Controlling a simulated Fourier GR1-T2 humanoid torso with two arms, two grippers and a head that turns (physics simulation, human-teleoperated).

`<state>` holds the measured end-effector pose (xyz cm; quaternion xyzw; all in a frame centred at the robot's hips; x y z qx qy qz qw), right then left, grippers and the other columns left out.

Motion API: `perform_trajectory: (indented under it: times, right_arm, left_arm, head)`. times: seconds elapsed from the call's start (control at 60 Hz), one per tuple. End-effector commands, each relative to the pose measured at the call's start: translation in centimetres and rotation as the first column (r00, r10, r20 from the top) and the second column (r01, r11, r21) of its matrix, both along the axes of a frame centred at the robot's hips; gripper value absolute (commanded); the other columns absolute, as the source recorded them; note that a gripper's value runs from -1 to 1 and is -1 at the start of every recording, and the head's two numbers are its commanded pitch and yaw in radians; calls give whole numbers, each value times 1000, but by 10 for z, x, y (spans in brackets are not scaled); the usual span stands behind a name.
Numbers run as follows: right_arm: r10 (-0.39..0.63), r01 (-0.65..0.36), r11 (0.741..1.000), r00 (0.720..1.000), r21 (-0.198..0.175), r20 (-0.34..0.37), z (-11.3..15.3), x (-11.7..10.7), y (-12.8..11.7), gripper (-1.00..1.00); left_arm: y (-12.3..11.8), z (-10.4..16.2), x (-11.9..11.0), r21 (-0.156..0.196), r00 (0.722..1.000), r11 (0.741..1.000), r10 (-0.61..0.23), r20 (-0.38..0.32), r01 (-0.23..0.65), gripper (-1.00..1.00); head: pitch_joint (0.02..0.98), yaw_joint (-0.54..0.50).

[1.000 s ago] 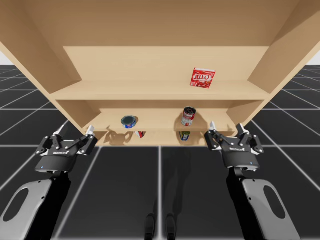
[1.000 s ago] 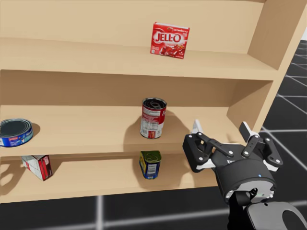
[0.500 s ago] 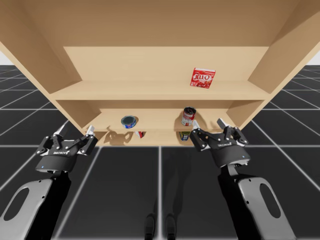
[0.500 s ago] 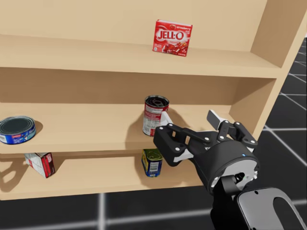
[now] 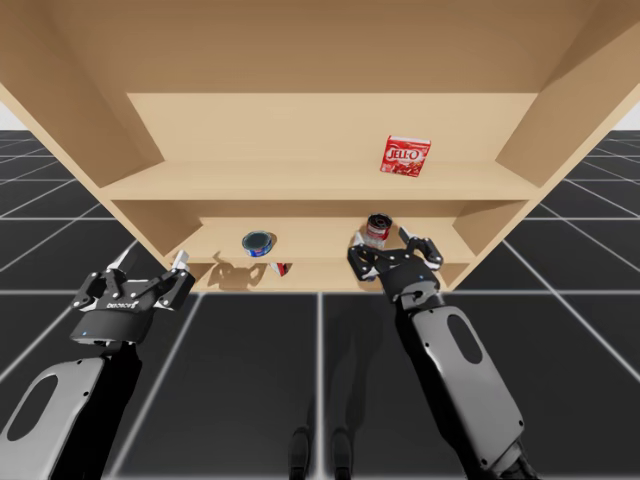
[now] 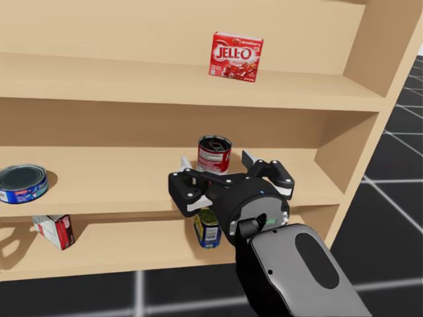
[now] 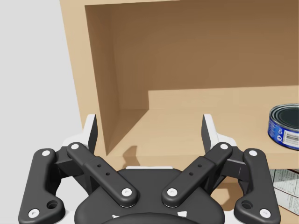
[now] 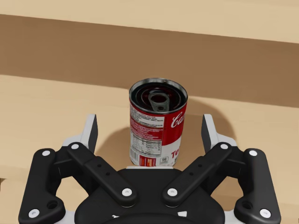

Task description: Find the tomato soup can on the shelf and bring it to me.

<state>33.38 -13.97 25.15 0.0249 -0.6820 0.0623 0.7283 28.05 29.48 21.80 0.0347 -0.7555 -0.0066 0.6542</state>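
The tomato soup can (image 5: 377, 229) (image 6: 214, 154) (image 8: 158, 122), red and white with a pull-tab lid, stands upright on the wooden shelf's middle board (image 6: 119, 178). My right gripper (image 5: 383, 244) (image 6: 217, 166) (image 8: 149, 128) is open at the board's front edge. The can stands between its two fingers, a little ahead of the palm, and neither finger touches it. My left gripper (image 5: 153, 262) (image 7: 149, 130) hangs open in front of the shelf's left end, holding nothing.
A red box (image 5: 405, 156) (image 6: 235, 55) stands on the upper board. A flat blue can (image 5: 258, 243) (image 6: 22, 182) (image 7: 285, 126) sits left on the middle board. On the lower board are a small yellow-and-blue can (image 6: 208, 231) and a tipped red-and-white box (image 6: 53, 230).
My right arm has swung left and reached forward, bringing its open gripper from the shelf's right end to either side of the soup can. The left arm has stayed still.
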Motion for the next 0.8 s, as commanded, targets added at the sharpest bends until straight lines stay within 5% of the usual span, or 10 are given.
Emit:
perform_trajectory:
  times: [0.017,0.217,0.533,0.55,0.567,0.583,0.633,0.8]
  right_arm:
    - [-46,45,998,999,-34,-29,-13,25,3,-1000]
    - [-92,88,993,994,-73,-57,-24,53,3,-1000]
    - [-62,55,996,992,-64,-112,-37,71,1,-971]
    - [-60,53,996,993,-67,-104,-38,71,1,-392]
    - [-50,44,997,994,-60,-102,-38,70,1,-140]
    - [-47,41,997,994,-61,-98,-39,70,1,701]
    - [-43,38,997,995,-61,-94,-39,69,0,876]
    - [-49,45,997,996,-56,-73,-38,60,-10,965]
  left_arm:
    - [0,0,0,-1,1000,1000,2,-1,-2,-1000]
    - [1,0,0,-2,1000,1000,2,-3,-2,-1000]
    - [3,0,0,-5,1000,1000,4,-3,-4,-1000]
    - [3,0,0,-5,1000,1000,4,-3,-4,-1000]
    - [3,0,0,-5,1000,1000,4,-3,-4,-1000]
    - [3,0,0,-5,1000,1000,4,-3,-4,-1000]
    - [3,0,0,-5,1000,1000,4,-3,-4,-1000]
    - [4,0,0,-6,1000,1000,3,-2,-3,-1000]
  head:
    - [552,-217]
    - [558,-209]
    - [559,-192]
    - [558,-192]
    - [558,-192]
    - [557,-193]
    - [555,-193]
    - [546,-195]
